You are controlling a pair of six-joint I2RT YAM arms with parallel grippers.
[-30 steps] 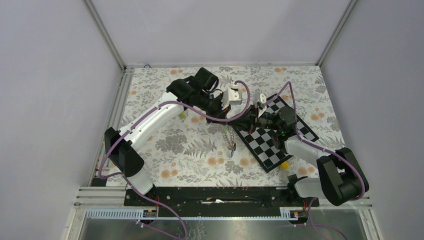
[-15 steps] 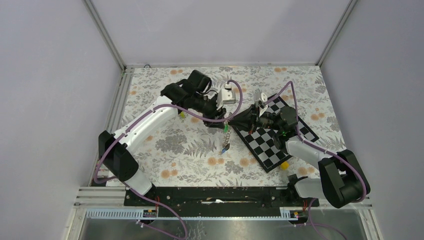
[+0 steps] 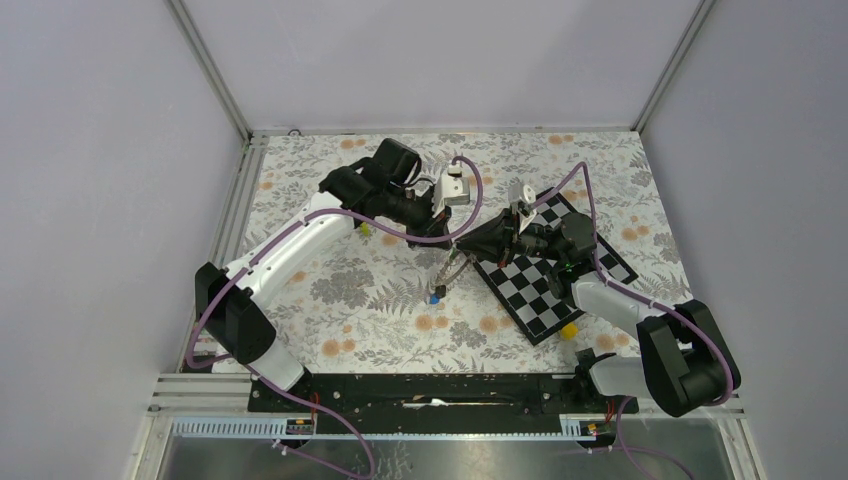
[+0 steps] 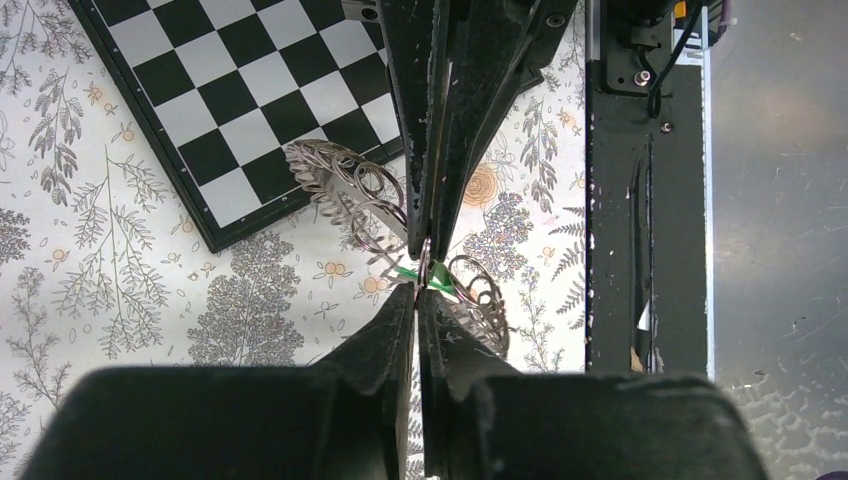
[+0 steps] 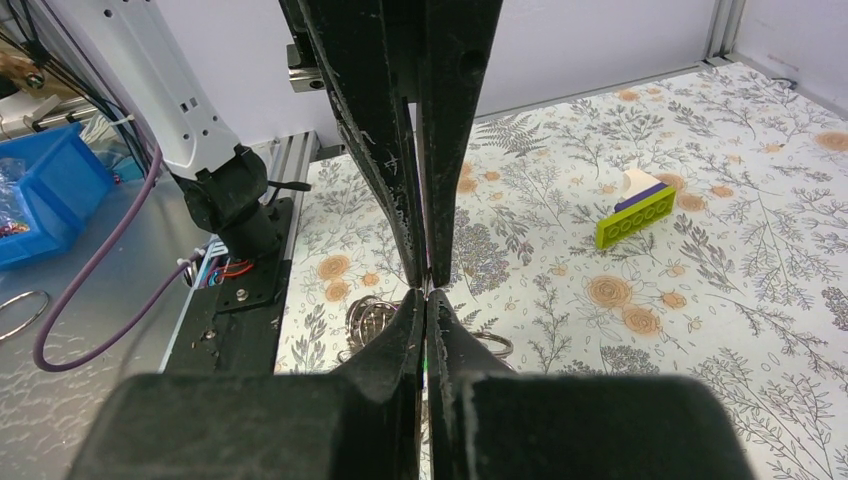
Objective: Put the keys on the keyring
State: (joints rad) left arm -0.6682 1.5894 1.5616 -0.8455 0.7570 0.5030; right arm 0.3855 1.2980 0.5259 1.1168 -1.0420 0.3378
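My left gripper (image 3: 457,240) and right gripper (image 3: 473,243) meet tip to tip above the table's middle, both shut. In the left wrist view the left gripper (image 4: 420,292) pinches the keyring (image 4: 352,192), whose silver loops spread to both sides of the fingers. The green key (image 4: 436,284) sits right at the meeting tips. In the right wrist view the right gripper (image 5: 426,293) shows a green sliver between its fingers, and keyring loops (image 5: 370,320) hang below. A strand of the keyring (image 3: 447,275) dangles with the blue key (image 3: 435,297) at its end. The black-brown key is hidden.
A black-and-white checkerboard (image 3: 555,275) lies under the right arm, also in the left wrist view (image 4: 250,90). A small yellow block (image 3: 568,330) lies by its near corner. A yellow-green toy brick lies beyond the left arm. A blue bin (image 5: 40,185) stands off the table.
The left gripper has held its place, with the right gripper still meeting it. The dangling strand with the blue key has swung to the left.
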